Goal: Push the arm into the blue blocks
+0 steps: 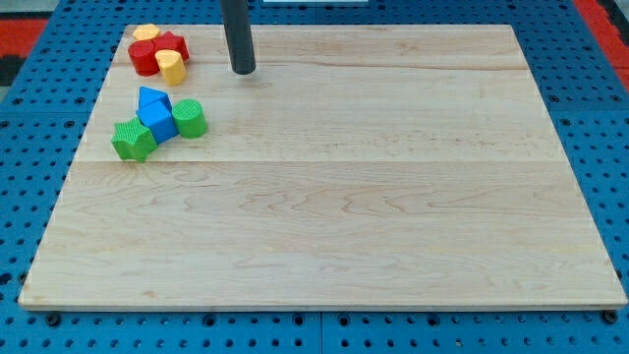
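Two blue blocks sit together at the view's upper left: a blue triangular block (150, 97) and a blue cube-like block (158, 121) just below it. A green star-shaped block (133, 140) touches them on the left and a green cylinder (190, 119) on the right. My tip (243, 70) stands on the board to the upper right of this cluster, apart from it and touching no block.
Near the board's top left corner lie a red cylinder (144, 58), a red star-shaped block (172, 44), a yellow block (146, 32) and a yellow heart-shaped block. The wooden board (344, 197) rests on a blue pegboard.
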